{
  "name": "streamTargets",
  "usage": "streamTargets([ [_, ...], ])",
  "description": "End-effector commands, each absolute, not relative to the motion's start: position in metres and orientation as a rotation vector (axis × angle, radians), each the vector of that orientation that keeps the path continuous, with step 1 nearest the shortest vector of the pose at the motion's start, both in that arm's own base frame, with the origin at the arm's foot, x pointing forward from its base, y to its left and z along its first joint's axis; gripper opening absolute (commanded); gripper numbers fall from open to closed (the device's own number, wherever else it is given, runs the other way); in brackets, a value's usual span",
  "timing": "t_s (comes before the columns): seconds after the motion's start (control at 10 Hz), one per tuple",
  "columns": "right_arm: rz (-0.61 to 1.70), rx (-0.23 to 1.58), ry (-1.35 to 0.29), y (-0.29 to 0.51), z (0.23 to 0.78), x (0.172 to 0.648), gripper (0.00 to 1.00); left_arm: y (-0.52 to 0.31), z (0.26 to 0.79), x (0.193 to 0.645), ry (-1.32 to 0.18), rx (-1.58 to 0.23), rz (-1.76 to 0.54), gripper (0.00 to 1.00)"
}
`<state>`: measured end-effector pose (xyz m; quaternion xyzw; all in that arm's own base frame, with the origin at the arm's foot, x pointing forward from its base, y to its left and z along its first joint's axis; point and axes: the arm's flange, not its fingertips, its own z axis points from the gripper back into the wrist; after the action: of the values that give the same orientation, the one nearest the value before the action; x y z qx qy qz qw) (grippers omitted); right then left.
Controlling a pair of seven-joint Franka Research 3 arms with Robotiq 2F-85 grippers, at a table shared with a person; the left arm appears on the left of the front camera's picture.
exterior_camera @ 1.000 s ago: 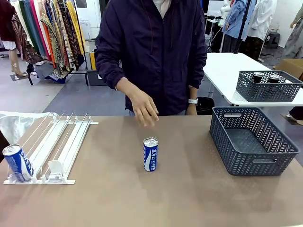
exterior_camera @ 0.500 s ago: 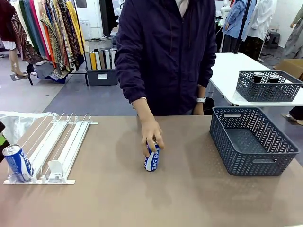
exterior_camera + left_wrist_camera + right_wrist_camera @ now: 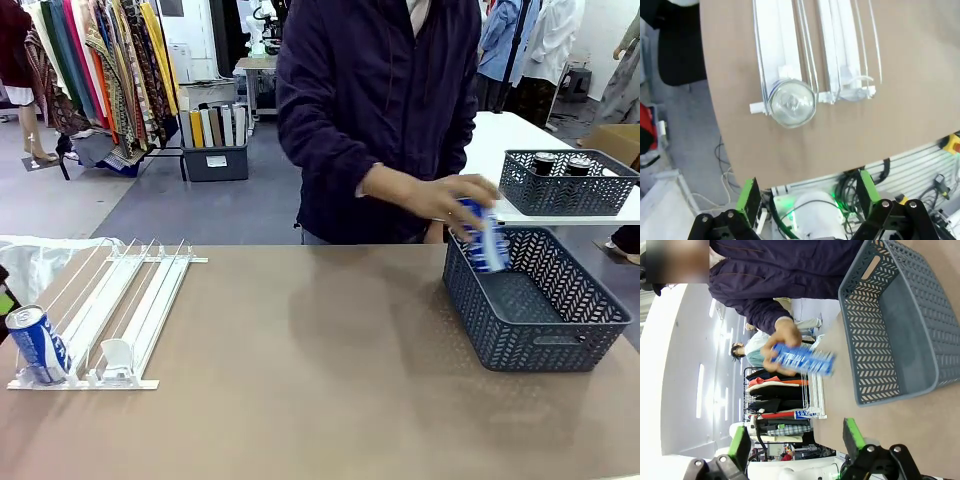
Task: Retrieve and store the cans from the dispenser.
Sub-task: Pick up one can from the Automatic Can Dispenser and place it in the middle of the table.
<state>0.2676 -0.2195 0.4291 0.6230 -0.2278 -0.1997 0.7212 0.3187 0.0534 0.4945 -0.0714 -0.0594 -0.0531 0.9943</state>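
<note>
The left gripper is spread wide, with nothing between its pads. At its 12 o'clock a blue can stands upright at the end of one lane of the dispenser, its silver top facing the camera. The right gripper is spread and empty too. At its 12 o'clock, well apart, the person's hand holds a second can. Its long axis runs about 10 to 4 o'clock, by the rim of the grey basket.
</note>
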Motion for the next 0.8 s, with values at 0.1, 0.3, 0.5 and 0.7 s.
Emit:
streamTargets([
  [0.1,-0.441,1.385,-0.503,-0.219,0.432,0.268,1.0,0.035,0.448,0.343,-0.179,-0.122,-0.122,1.0],
  [0.3,-0.441,1.385,-0.503,-0.219,0.432,0.268,1.0,0.031,0.429,0.351,-0.161,-0.074,-0.098,1.0],
  [0.5,-0.441,1.385,-0.503,-0.219,0.432,0.268,1.0,0.034,0.416,0.356,-0.105,-0.05,-0.058,1.0],
  [0.7,-0.441,1.385,-0.503,-0.219,0.432,0.268,1.0,0.031,0.405,0.357,-0.038,-0.034,-0.067,1.0],
])
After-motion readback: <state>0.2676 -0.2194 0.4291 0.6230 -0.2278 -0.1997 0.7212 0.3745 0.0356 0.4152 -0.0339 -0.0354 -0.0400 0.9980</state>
